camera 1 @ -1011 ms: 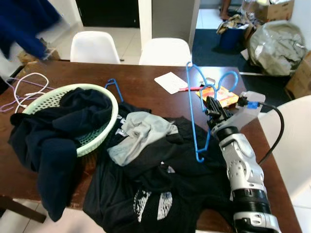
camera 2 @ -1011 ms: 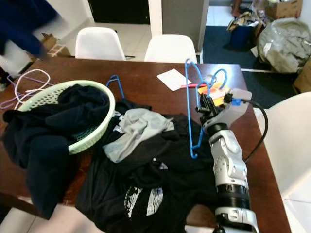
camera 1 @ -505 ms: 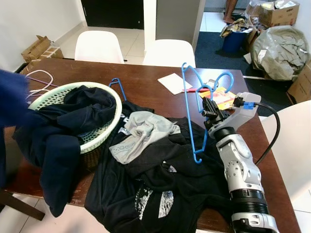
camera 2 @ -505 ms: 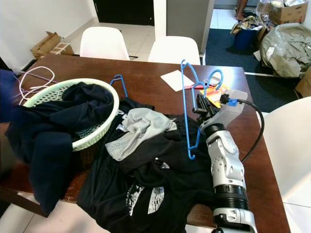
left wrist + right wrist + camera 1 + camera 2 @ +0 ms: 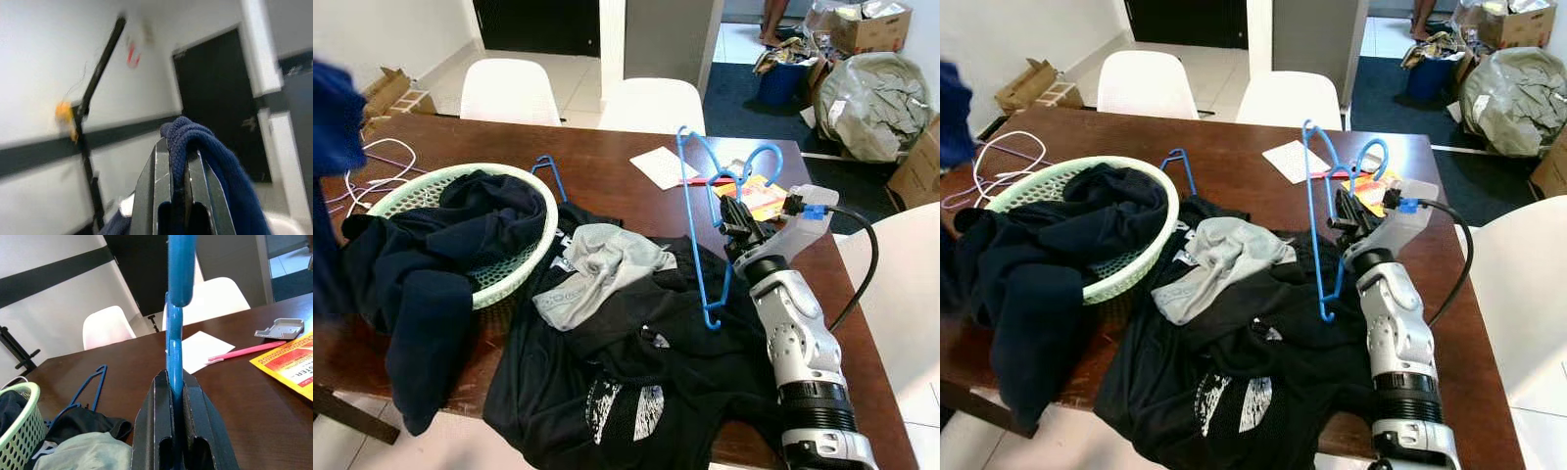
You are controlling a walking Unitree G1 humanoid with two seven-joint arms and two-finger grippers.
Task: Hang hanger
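Right hand (image 5: 736, 221) clamped on the blue plastic hanger (image 5: 697, 215), held upright above the black clothes pile (image 5: 636, 362) on the brown wooden table (image 5: 607, 166), likely ready for dressing; left hand (image 5: 177, 196) closed on raised dark-blue knit garment (image 5: 215, 161).

Two blue hangers (image 5: 697, 220) (image 5: 546, 174), two white chairs (image 5: 507, 90) (image 5: 651, 104) behind the desk (image 5: 607, 176), one green basket (image 5: 524, 259), one paper sheet (image 5: 663, 165)
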